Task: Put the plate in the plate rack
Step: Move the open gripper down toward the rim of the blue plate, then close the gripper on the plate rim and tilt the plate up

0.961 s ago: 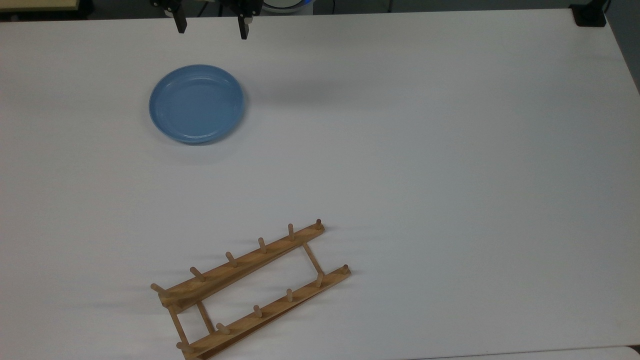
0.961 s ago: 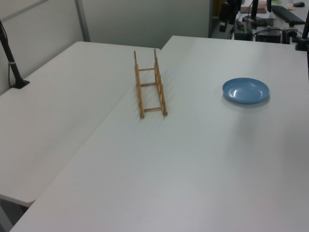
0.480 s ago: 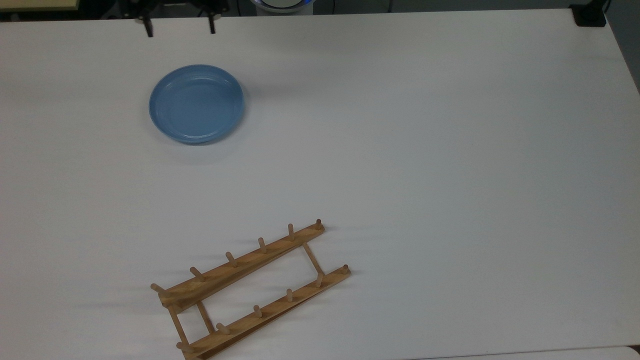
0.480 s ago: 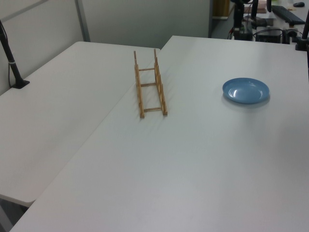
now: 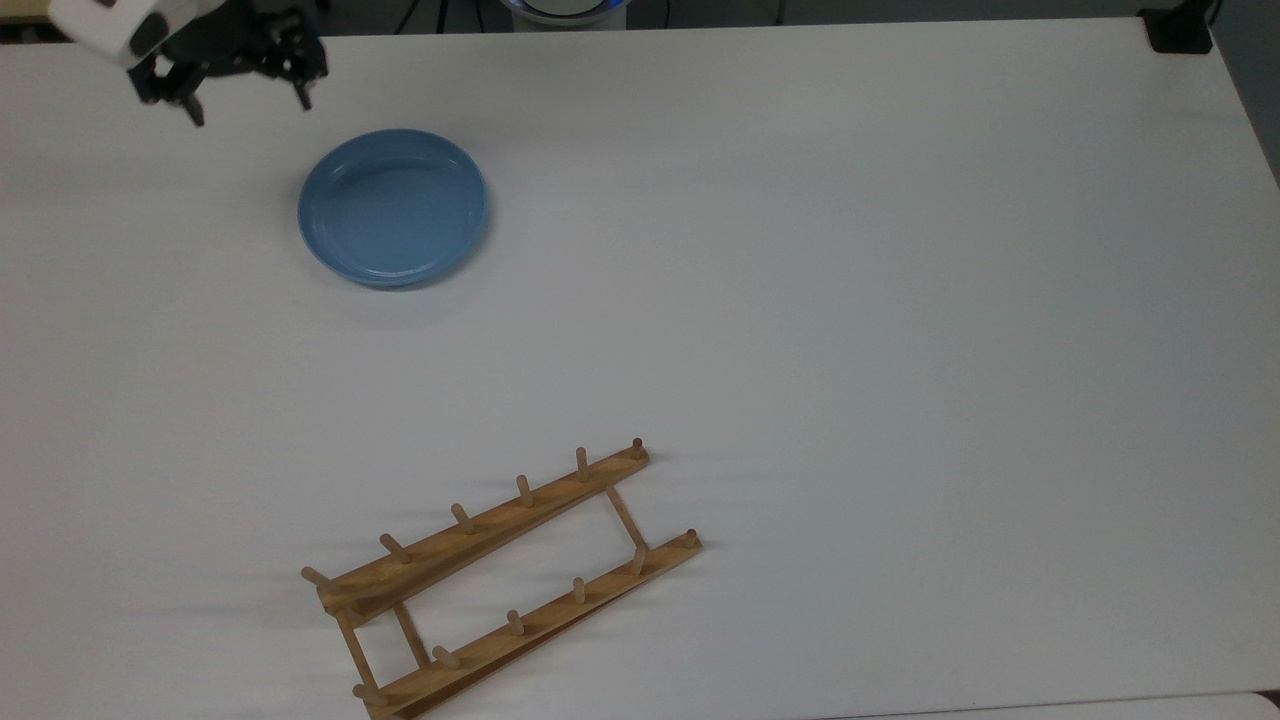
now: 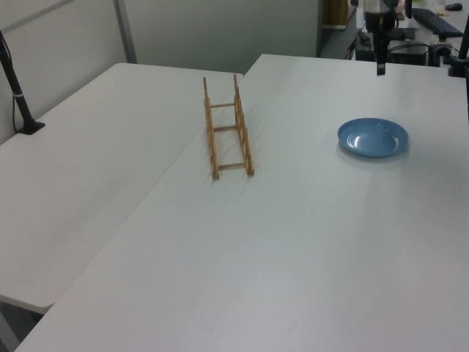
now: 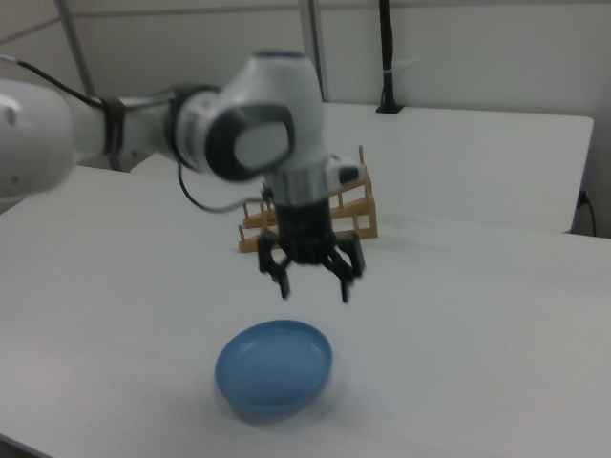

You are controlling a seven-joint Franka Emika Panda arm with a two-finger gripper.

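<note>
The light-blue plate [image 5: 393,207] lies flat on the white table [image 5: 850,300], in the top view's upper left. It also appears as the plate [image 6: 372,137] and the plate [image 7: 274,367]. The wooden plate rack [image 5: 500,580] lies flat near the top view's bottom edge, well apart from the plate. The left view shows the rack [image 6: 227,128] and the right view the rack [image 7: 361,205], partly behind the arm. My gripper [image 5: 250,108] hangs open beyond the plate's upper-left rim in the top view. In the right view the gripper [image 7: 315,291] hovers above the plate's far edge, holding nothing.
A black camera-post base [image 5: 1180,30] stands at the table's top-right corner in the top view. A second white table [image 6: 80,191] adjoins at the left view's left, with a black post [image 6: 18,103] on it. Bare table surface lies between plate and rack.
The gripper has swung toward the top view's left and come lower, from above the plate's top edge to beside its upper-left rim. Plate and rack have not moved.
</note>
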